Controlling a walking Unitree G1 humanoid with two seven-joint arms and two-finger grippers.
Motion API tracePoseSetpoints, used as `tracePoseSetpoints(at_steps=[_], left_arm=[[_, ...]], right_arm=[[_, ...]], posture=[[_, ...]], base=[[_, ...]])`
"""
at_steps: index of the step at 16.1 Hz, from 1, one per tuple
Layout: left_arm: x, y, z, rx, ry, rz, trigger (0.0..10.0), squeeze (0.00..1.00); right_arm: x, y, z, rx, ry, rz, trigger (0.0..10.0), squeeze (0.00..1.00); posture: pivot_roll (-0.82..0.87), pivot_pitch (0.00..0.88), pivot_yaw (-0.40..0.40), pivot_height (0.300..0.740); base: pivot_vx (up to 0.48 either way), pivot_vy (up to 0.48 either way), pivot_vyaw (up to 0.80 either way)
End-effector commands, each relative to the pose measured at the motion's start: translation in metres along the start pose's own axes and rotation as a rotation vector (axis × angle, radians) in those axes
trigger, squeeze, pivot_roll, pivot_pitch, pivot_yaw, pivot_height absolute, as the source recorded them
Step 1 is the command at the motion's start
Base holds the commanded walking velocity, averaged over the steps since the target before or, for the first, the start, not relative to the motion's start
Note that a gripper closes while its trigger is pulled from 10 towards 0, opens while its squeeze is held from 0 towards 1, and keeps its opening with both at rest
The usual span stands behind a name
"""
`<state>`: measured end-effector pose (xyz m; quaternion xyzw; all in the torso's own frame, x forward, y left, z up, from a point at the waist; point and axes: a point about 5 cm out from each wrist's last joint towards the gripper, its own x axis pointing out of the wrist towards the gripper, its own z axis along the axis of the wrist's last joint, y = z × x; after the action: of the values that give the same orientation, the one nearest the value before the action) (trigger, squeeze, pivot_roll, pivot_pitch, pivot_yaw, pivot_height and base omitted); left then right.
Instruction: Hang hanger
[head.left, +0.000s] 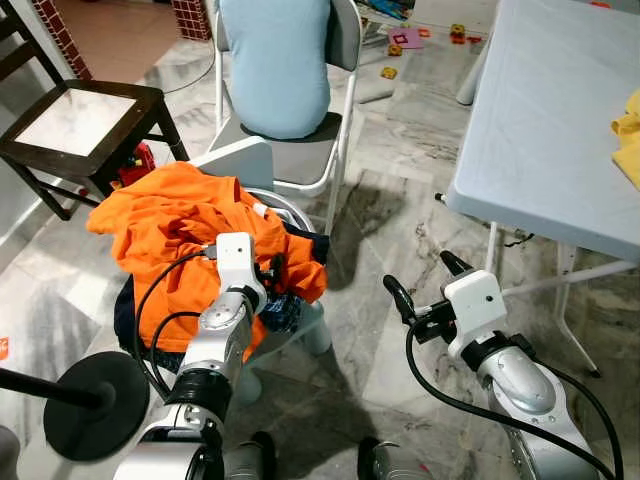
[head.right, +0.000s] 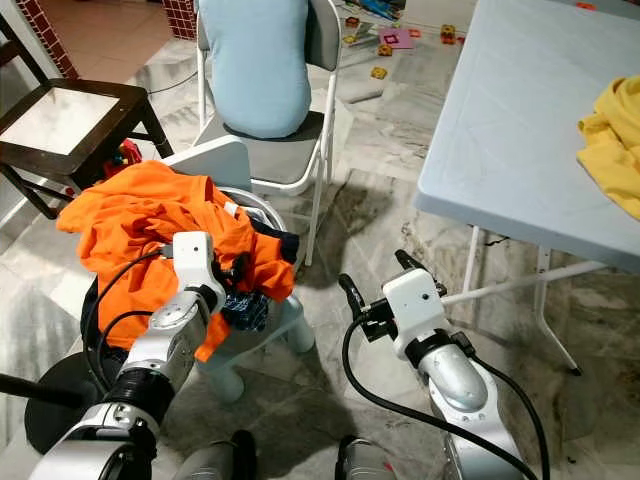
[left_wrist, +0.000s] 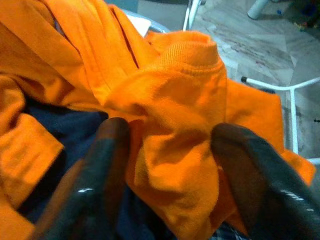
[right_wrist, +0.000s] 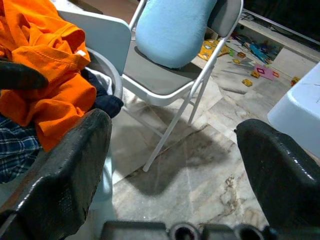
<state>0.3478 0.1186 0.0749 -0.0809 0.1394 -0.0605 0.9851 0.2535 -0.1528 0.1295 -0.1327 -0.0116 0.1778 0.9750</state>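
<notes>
I have the left gripper (left_wrist: 167, 175) down on the laundry pile, its two black fingers (left_wrist: 107, 160) spread apart with a bunched fold of the orange shirt (head.left: 175, 215) between them, not yet pinched. The hanger the task names I cannot make out anywhere; a thin white curved rim just beyond that gripper may be the basket (head.left: 290, 210) edge or part of a hanger, I cannot tell which. So I judge this an early step: digging into the clothes or taking hold of the garment before any hanging can happen. Next I would need to close on the fold and lift it clear, watching that the dark blue cloth (left_wrist: 60, 130) under the orange one does not come up with it. The right gripper (head.left: 420, 285) hovers over the marble floor (head.left: 390, 210), fingers wide apart, holding nothing, well to the side of the pile. Counted: one orange shirt, one dark blue piece, one checked piece (right_wrist: 17, 145), one yellow cloth (head.right: 610, 140) on the tabletop (head.right: 510, 130), one folding chair (head.left: 345, 60), one dark wooden chair (head.left: 80, 120).
</notes>
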Motion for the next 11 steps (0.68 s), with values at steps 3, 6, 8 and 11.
tracePoseSetpoints(at_steps=[3,6,8,11], left_arm=[[0.003,0.002,-0.004,0.011,0.029,0.016,0.0,0.00],[0.005,0.001,0.000,0.040,0.008,0.033,0.0,0.00],[0.005,0.003,0.006,0.117,-0.032,0.057,0.0,0.00],[0.004,0.009,0.006,0.163,-0.040,0.085,0.0,0.00]], right_arm=[[-0.004,0.002,0.004,-0.006,-0.007,0.010,10.0,0.00],[-0.007,0.001,0.003,-0.007,0.001,0.001,10.0,0.00],[-0.007,0.002,0.003,-0.004,0.002,-0.001,10.0,0.00],[-0.006,0.003,0.003,0.000,0.003,0.000,10.0,0.00]], posture=[[-0.17,0.228,-0.033,0.740],[-0.18,0.231,-0.030,0.740],[-0.18,0.233,-0.027,0.740],[-0.17,0.231,-0.028,0.740]], base=[[0.000,0.000,0.00],[0.000,0.000,0.00],[0.000,0.000,0.00],[0.000,0.000,0.00]])
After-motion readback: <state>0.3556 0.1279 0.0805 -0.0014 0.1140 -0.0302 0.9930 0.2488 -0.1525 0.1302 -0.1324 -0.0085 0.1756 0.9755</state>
